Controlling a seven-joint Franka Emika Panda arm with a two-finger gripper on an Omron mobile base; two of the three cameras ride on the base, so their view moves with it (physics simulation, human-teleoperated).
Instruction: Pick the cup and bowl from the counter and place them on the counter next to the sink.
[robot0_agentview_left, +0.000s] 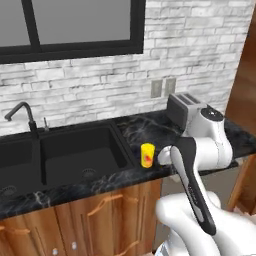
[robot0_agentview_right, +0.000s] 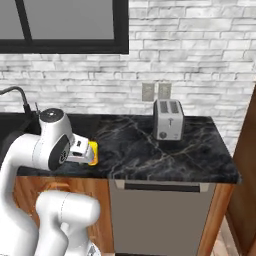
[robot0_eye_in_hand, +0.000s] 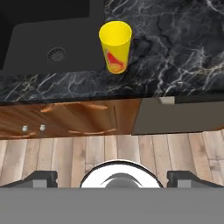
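Near the front edge of the counter (robot0_agentview_left: 150, 127), just beside the sink's (robot0_agentview_left: 75, 150) right rim, the yellow cup (robot0_agentview_left: 147, 155) is standing upright, so I'm judging it already delivered. I'm holding the gripper (robot0_eye_in_hand: 112, 177) well back from the cabinets with its jaws spread wide and nothing between them, looking down over the floor. I'm not seeing the bowl; fetching it is probably what remains.
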